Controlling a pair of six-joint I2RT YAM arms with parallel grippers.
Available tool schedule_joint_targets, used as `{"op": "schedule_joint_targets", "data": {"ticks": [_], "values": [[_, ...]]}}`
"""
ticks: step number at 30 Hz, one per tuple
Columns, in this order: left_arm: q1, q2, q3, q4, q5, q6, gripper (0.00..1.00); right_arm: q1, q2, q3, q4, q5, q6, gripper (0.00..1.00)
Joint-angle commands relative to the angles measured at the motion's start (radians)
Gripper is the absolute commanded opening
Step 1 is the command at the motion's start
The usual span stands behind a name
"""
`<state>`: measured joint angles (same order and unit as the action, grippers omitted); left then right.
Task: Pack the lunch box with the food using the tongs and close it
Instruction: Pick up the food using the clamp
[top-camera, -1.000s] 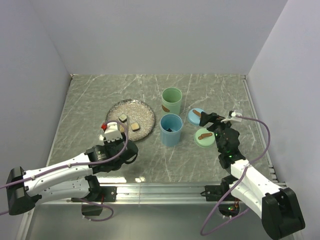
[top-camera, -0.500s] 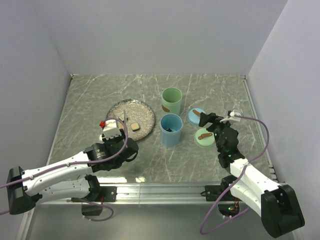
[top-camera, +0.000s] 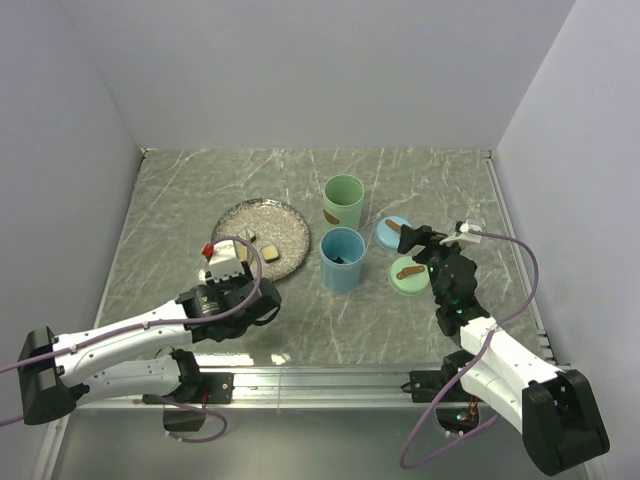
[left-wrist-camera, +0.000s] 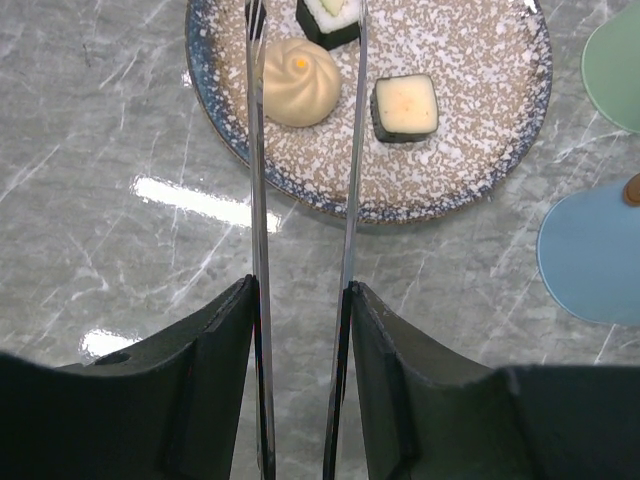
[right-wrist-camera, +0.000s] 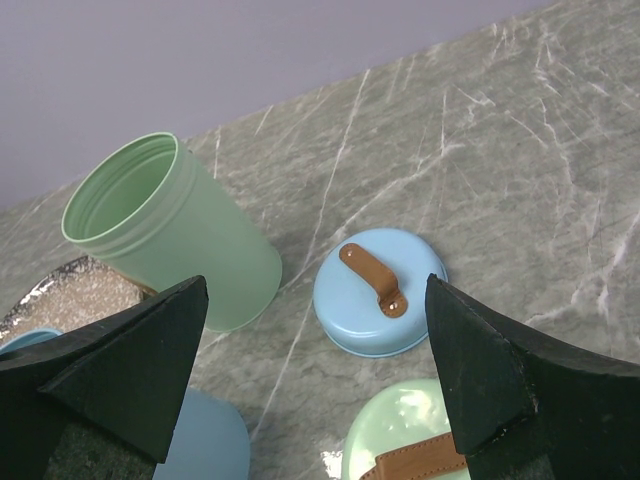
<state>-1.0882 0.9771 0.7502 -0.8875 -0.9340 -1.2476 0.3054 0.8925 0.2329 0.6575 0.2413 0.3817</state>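
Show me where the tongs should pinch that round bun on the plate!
Pinch the round bun across its widest middle, one tong arm on each side. It is a smooth dome, so a pinch near the top would probably slip off. Come low over the near rim of the plate, the way the tongs in the left claw point.

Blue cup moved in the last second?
No. The blue cup stands in the same spot as before: just right of the plate and in front of the green cup.
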Motion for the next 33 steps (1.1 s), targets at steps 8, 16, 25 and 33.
{"op": "schedule_joint_targets", "data": {"ticks": [8, 16, 25, 33], "values": [[-0.006, 0.048, -0.012, 0.007, 0.024, -0.046, 0.49, 0.006, -0.033, -0.001, 0.01, -0.002, 0.005, 0.96], [-0.006, 0.04, -0.034, 0.036, 0.052, -0.038, 0.52, 0.008, -0.043, -0.006, 0.007, -0.003, 0.006, 0.95], [-0.006, 0.011, -0.04, 0.05, 0.049, -0.026, 0.53, 0.008, -0.041, -0.003, 0.005, 0.0, 0.006, 0.95], [-0.007, 0.005, -0.052, 0.05, 0.054, -0.024, 0.41, 0.008, -0.04, -0.003, 0.005, -0.002, 0.006, 0.95]]}}
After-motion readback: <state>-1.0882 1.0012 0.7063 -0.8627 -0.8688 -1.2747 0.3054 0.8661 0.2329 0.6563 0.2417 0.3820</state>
